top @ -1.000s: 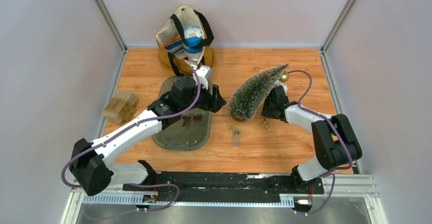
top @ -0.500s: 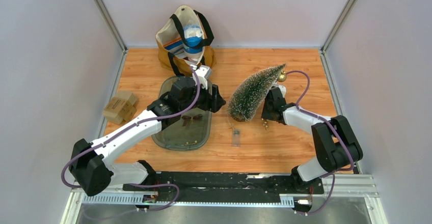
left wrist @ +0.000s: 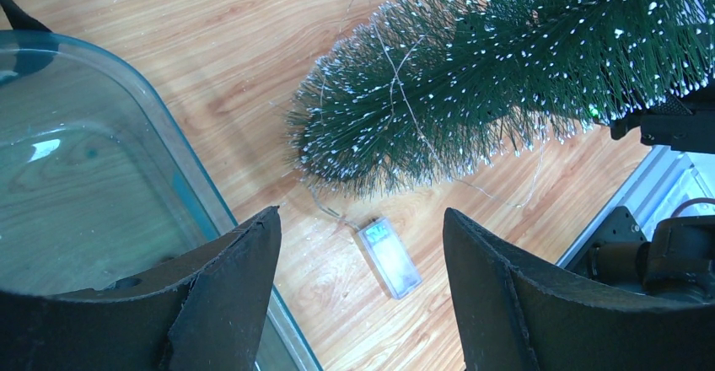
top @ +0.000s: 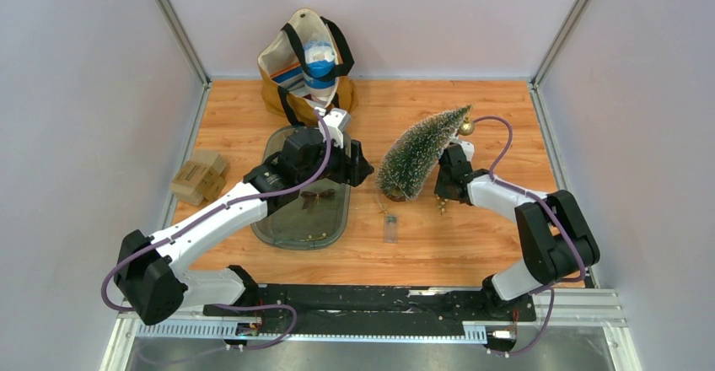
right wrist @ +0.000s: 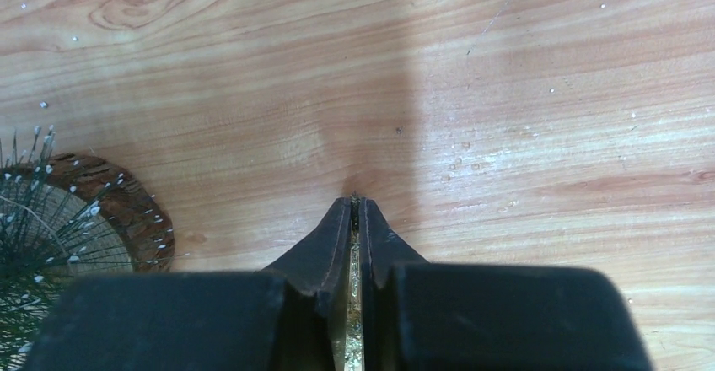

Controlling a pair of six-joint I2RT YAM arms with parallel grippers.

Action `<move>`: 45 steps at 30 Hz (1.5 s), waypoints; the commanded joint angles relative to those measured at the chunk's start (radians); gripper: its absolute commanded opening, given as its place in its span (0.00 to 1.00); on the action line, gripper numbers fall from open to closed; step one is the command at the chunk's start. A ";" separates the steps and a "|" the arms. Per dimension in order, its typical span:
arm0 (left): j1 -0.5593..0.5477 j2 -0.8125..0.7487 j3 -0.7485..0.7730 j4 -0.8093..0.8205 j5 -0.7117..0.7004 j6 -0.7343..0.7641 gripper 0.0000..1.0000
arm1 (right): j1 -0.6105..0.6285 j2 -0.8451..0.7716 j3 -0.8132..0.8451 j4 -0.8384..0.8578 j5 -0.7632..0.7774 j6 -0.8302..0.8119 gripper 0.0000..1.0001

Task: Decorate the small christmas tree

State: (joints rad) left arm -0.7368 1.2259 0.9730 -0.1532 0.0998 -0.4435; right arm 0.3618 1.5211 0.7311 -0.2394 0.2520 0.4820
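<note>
The small green frosted tree [top: 419, 153] lies tilted on the wooden table, with its wooden base [right wrist: 93, 211] low at the left and a gold ball [top: 466, 126] at its tip. A thin light wire runs from it to a clear battery box [top: 389, 229]. My right gripper [top: 441, 190] is by the tree's right side, just above the table. In the right wrist view it [right wrist: 355, 201] is shut on a thin gold glittery piece [right wrist: 354, 303]. My left gripper [top: 361, 169] hangs open and empty over the tray's right edge. In the left wrist view it [left wrist: 361, 219] faces the tree [left wrist: 472, 76] and the battery box [left wrist: 389, 257].
A glass tray [top: 291, 234] holds a brown bow ornament [top: 314, 196]. Small gold bits [top: 439, 207] lie on the table by the right gripper. A tote bag [top: 308, 63] stands at the back. Cardboard boxes [top: 199, 177] sit at the left.
My right gripper has closed, and the tree has hardly moved. The left arm has not moved.
</note>
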 commanded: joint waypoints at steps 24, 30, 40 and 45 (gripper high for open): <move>0.005 -0.022 0.023 0.021 0.029 -0.004 0.78 | -0.236 -0.556 -0.117 -0.133 -0.014 0.432 0.00; 0.005 0.015 0.069 0.026 0.047 0.014 0.78 | -0.235 -0.769 -0.061 -0.251 0.150 0.723 0.00; 0.005 0.098 0.167 0.072 0.099 0.057 0.78 | -0.107 -0.682 0.060 -0.478 0.334 1.328 0.00; 0.004 0.133 0.187 0.084 0.164 0.065 0.73 | -0.031 -0.615 0.128 -0.491 0.389 1.465 0.00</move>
State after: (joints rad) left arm -0.7368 1.3415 1.1206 -0.1139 0.1955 -0.4118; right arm 0.2905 0.8783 0.7692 -0.6769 0.5323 1.7336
